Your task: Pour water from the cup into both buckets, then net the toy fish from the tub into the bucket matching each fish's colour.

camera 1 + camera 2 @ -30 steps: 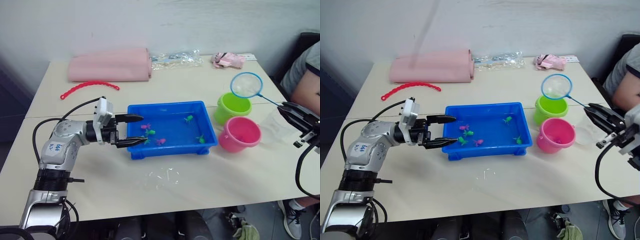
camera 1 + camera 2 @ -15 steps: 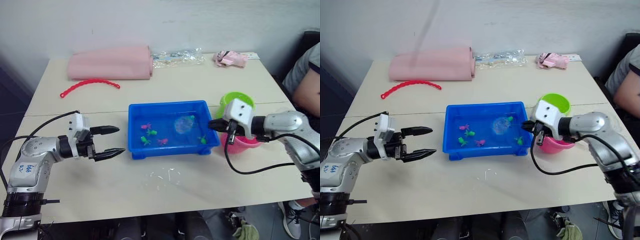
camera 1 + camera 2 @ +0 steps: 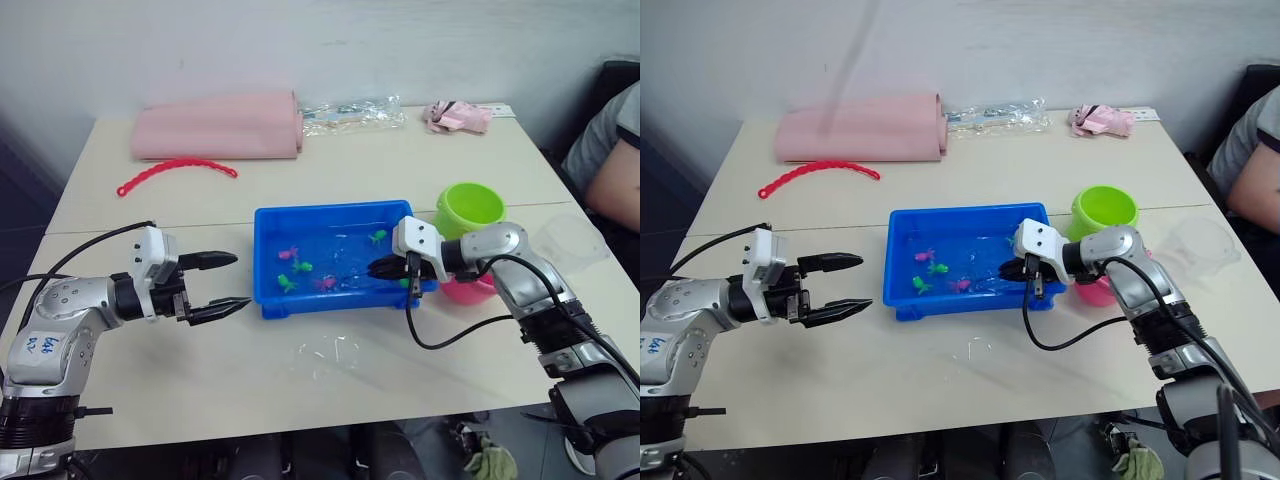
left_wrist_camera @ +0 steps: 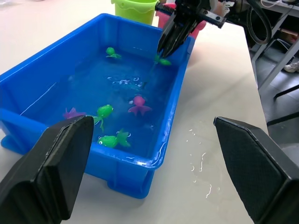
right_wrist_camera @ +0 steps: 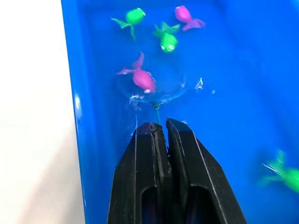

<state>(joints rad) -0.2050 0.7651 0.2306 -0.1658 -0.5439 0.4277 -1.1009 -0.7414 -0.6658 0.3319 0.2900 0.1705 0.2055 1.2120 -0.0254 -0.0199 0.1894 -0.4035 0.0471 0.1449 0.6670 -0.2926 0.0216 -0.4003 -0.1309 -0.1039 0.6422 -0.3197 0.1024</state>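
Since half a second ago my right gripper (image 5: pixel 160 128) has advanced over the blue tub (image 3: pixel 268 300) and lowered the net (image 5: pixel 152 88) into the water around a pink fish (image 5: pixel 142 79); fingers clamped on its handle. My left gripper (image 3: pixel 228 283) hangs wide open beside the tub. Recommendation: lift level and slowly, then carry to the pink bucket (image 3: pixel 470 291) beside the green bucket (image 3: pixel 470 207). Spilled droplets (image 3: pixel 330 352) wet the beige table (image 3: pixel 400 160); a person sits nearby.
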